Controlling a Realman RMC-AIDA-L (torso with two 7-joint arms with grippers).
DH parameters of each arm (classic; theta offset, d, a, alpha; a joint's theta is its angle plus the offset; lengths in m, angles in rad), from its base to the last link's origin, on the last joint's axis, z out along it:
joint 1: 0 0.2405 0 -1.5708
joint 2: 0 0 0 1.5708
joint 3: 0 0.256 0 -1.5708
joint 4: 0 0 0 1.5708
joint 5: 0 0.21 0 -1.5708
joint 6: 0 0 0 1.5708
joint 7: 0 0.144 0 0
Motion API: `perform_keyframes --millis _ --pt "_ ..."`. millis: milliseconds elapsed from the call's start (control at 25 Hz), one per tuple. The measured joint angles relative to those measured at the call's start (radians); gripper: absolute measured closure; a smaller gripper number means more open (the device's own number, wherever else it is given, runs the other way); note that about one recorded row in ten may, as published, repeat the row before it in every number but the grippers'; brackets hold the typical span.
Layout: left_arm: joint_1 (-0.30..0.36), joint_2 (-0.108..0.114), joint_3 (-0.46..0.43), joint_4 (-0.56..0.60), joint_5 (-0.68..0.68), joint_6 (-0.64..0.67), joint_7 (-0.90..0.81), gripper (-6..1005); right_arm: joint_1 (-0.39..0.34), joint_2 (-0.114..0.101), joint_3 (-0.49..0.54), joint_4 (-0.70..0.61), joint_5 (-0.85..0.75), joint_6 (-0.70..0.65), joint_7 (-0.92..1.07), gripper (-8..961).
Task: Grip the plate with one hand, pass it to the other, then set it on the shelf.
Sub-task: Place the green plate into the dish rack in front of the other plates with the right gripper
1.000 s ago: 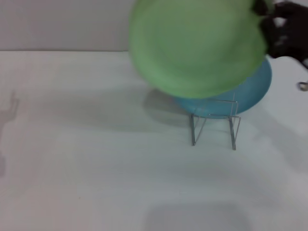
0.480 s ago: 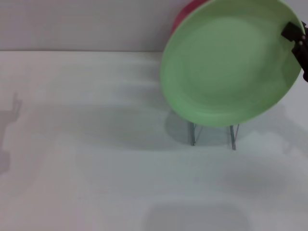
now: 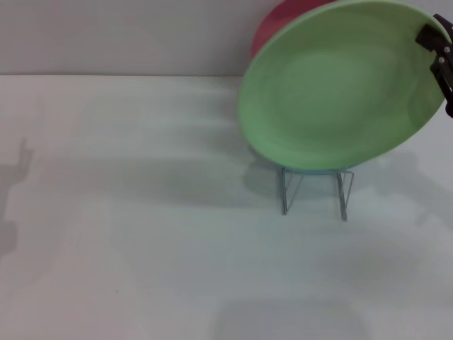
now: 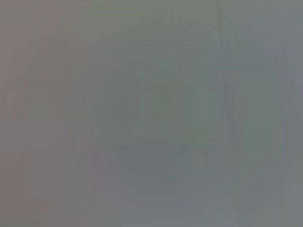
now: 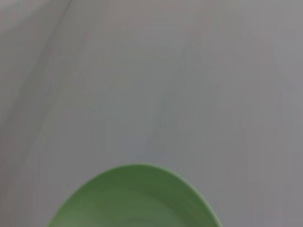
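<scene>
While the right gripper (image 3: 440, 62) pinches the plate (image 3: 340, 92) by its rim at 3 o'clock, the plate hangs tilted above the shelf (image 3: 315, 190), its lower edge just over the wire loops. A red plate (image 3: 279, 25) shows behind it. Lower the plate steadily — keep its tilt matched to the loops and its bottom edge centred between two uprights. Release only once the shelf bears the weight. No left gripper is visible; its state cannot be told.
</scene>
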Motion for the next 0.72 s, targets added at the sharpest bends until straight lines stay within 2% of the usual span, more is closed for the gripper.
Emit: perform_keyframes --millis 440,720 --pt "-0.002 -0.002 0.025 0.001 0.000 -0.025 0.005 244 0.034 -0.004 0.121 0.020 -0.054 0.011 -0.060 907" --pt "-0.001 -0.002 0.026 0.001 0.000 -0.040 0.006 244 0.049 -0.002 0.144 -0.008 -0.111 0.010 -0.065 906"
